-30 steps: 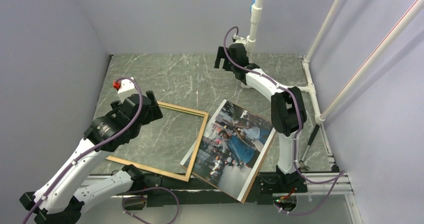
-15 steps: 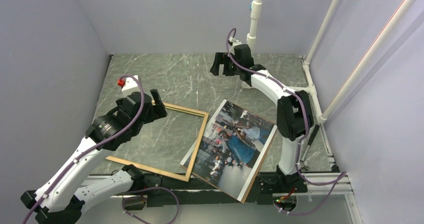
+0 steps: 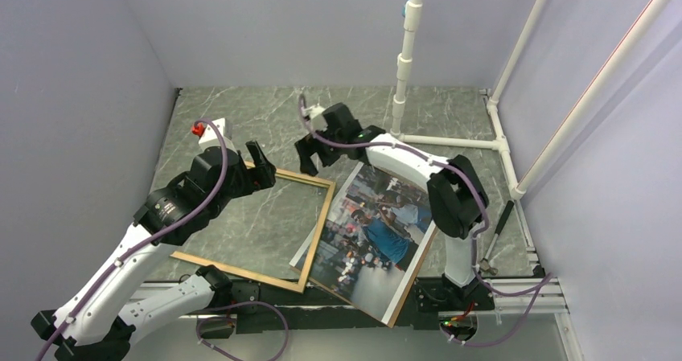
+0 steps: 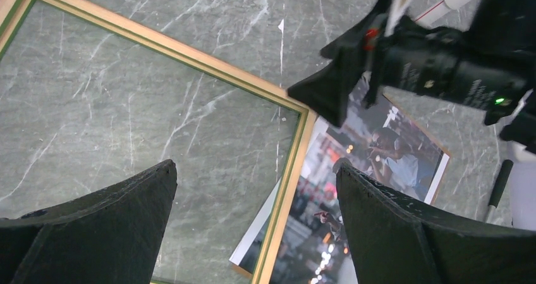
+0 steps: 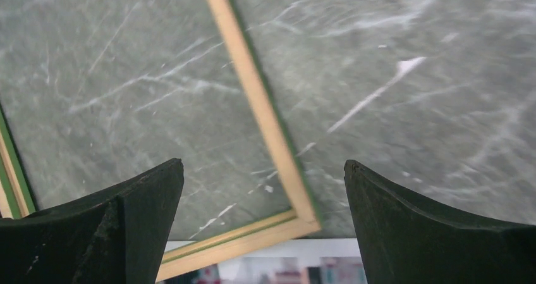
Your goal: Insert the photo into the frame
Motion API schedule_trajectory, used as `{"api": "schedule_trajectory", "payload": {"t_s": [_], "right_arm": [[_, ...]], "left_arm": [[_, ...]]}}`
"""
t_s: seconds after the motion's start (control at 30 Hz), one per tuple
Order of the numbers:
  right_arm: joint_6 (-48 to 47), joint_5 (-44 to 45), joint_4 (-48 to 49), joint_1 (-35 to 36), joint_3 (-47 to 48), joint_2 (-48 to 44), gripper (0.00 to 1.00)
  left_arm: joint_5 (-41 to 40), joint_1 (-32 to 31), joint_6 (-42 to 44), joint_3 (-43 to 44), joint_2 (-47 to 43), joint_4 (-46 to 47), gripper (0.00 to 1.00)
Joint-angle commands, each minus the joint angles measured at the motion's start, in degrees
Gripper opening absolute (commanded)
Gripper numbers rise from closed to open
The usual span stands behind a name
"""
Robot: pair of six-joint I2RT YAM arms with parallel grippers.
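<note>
The frame (image 3: pixel 320 228), thin light wood with a green inner edge, lies flat left of centre on the table. Just right of it the photo (image 3: pixel 374 231) lies picture up, and its white near-left corner (image 4: pixel 253 236) is tucked under the frame's right rail (image 4: pixel 287 189). My left gripper (image 3: pixel 261 166) hovers open over the frame's far left corner, holding nothing. Open and empty too, my right gripper (image 3: pixel 308 158) hangs above the frame's far right corner (image 5: pixel 303 217). In the wrist views both grippers (image 4: pixel 256 165) (image 5: pixel 262 164) are wide apart.
A brown board edge (image 3: pixel 412 285) shows under the photo's right side. White pipes (image 3: pixel 406 55) stand at the back right and run along the right edge. A black-handled metal tool (image 3: pixel 499 224) lies at the right. Grey walls close in left and behind.
My right arm has swung from the back of the table forward and left, to over the frame's far right corner. The left gripper has edged slightly right. Both stay open.
</note>
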Motion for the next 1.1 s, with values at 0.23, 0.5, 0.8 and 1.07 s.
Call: {"api": "schedule_trajectory", "payload": {"t_s": [0.23, 0.5, 0.8, 1.07], "right_arm": [[-9.45, 10.54, -12.5, 7.36, 13.39, 14.53, 0.99], [-9.46, 11.56, -16.89, 7.74, 20.95, 21.69, 0.92], [-5.62, 11.1, -18.4, 7.26, 21.66, 24.58, 0.68], [2.68, 8.77, -17.61, 4.6, 19.23, 22.67, 0.19]], "left_arm": [[0.34, 0.1, 0.77, 1.99, -0.63, 0.43, 0.99], [-0.49, 0.14, 0.89, 2.56, 0.05, -1.03, 0.99], [-0.61, 0.14, 0.73, 2.27, -0.73, -0.76, 0.99], [-1.05, 0.17, 0.62, 2.03, 0.02, -1.19, 0.99]]}}
